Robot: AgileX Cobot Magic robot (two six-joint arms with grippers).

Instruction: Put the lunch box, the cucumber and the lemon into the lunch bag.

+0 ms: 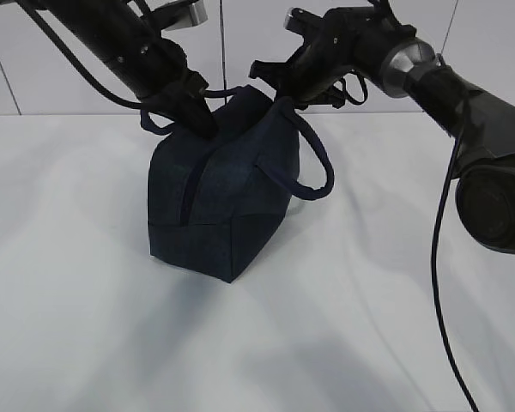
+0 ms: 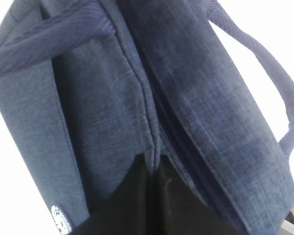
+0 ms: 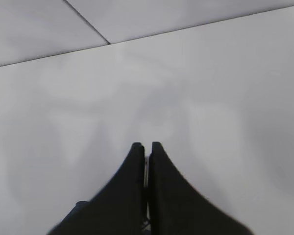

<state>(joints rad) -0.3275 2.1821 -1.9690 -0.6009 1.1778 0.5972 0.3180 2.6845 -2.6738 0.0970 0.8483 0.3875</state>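
The dark navy lunch bag (image 1: pixel 223 197) stands on the white table, its top not zipped shut. My left gripper (image 1: pixel 204 120) is at the bag's top near end, shut on a fold of its fabric (image 2: pixel 149 147) between the dark fingers (image 2: pixel 176 205). My right gripper (image 1: pixel 279 93) holds the bag's far top end, beside a handle; its fingers (image 3: pixel 134 166) are pressed together. A thin pale sliver shows in the slit between them, and I cannot tell what it is. The lunch box, the cucumber and the lemon are out of view.
One loop handle (image 1: pixel 322 163) hangs off the bag's right side, also in the left wrist view (image 2: pixel 264 73). A small white logo (image 2: pixel 60 223) marks the bag's side. White tabletop (image 1: pixel 369 326) spreads around the bag; a tiled wall (image 1: pixel 34 51) stands behind. A black cable (image 1: pixel 438 283) hangs at right.
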